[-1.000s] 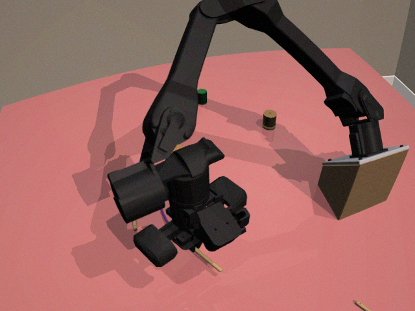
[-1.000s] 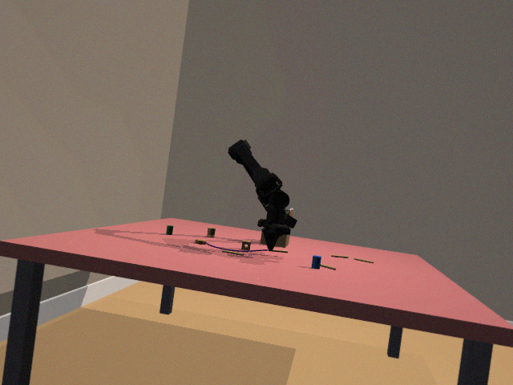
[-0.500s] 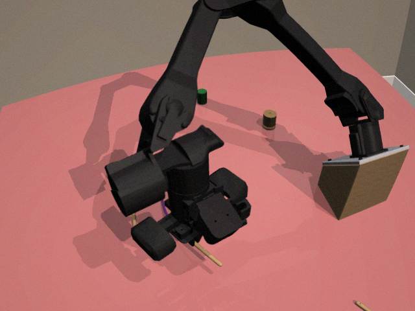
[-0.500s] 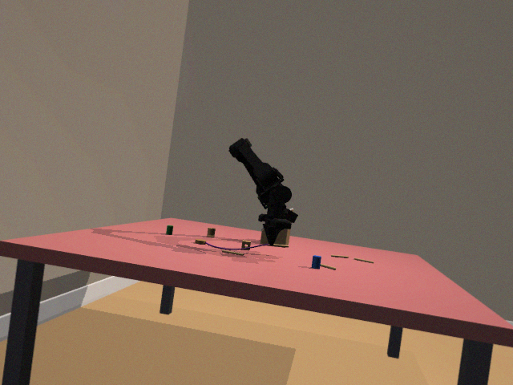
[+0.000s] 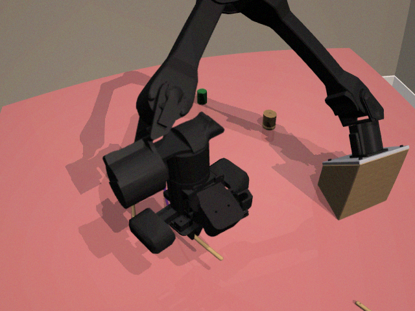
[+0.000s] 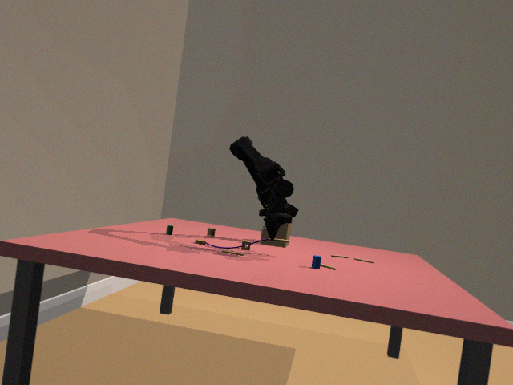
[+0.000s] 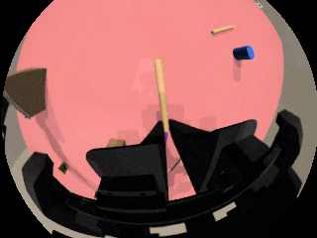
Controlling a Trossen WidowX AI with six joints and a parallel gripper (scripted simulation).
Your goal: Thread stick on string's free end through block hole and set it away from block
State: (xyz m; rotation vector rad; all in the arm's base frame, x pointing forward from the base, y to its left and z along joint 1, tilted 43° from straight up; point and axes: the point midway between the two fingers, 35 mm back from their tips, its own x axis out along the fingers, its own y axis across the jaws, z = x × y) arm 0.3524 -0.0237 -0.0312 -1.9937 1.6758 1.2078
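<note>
My gripper [image 5: 193, 235] [image 6: 272, 238] [image 7: 164, 123] is shut on the wooden stick [image 5: 209, 248] [image 6: 282, 240] [image 7: 160, 89] near its string end. The stick is held a little above the table, roughly level, its free end pointing away from the fingers. The purple string [image 5: 166, 201] [image 6: 224, 247] sags from the fingers to the round wooden button [image 6: 199, 241], which is hidden in the top view. The wooden block [image 6: 246, 245] [image 7: 116, 143] stands on the table beside the gripper, hidden behind it in the top view. Its hole cannot be made out.
A loose stick [image 5: 133, 210] [image 6: 232, 252] lies near the block. A green cylinder [image 5: 201, 96] [image 6: 169, 229] and a brown cylinder [image 5: 269, 119] [image 6: 211, 232] stand farther back. A blue cylinder [image 6: 316, 261] [image 7: 243, 53] stands near several other sticks. The arm's wedge base [image 5: 368, 187] stands at one side.
</note>
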